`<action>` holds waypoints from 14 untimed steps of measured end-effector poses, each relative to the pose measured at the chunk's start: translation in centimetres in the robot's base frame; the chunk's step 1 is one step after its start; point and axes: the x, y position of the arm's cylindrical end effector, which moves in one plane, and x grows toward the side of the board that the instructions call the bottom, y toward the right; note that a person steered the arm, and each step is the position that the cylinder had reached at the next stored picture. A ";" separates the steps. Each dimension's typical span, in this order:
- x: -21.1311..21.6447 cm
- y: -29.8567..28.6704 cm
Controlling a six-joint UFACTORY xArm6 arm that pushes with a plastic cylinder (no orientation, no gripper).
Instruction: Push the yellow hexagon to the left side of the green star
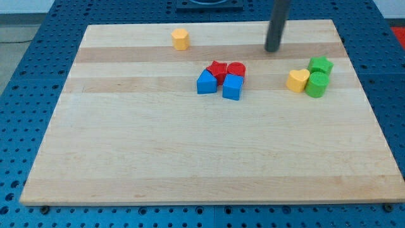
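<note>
Blue perforated bench surrounds a pale wooden counter that carries eight small blocks. Yellow hexagon stands alone near the view's top edge, left of centre. Green star sits at the view's right, touching a green cylinder below it, with a yellow heart just beside that pair on the view's left. At centre lies a tight cluster: red star, red cylinder, blue triangular block and blue cube. My tip rests on the counter between the hexagon and the green pair, well apart from every block. The end effector is a plain rod with no jaws, so it neither spreads nor pinches anything.

Judged step: reaching the hexagon, with no push yet begun. To do it well, the tip should pass around to the hexagon's far side at the view's left, then push steadily toward the view's right along the top strip, staying above the central cluster. The line should aim just above the yellow heart, stopping short so the star is not disturbed.
</note>
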 end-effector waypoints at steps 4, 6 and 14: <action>-1.9 -22.7; -0.4 -13.7; -1.5 2.7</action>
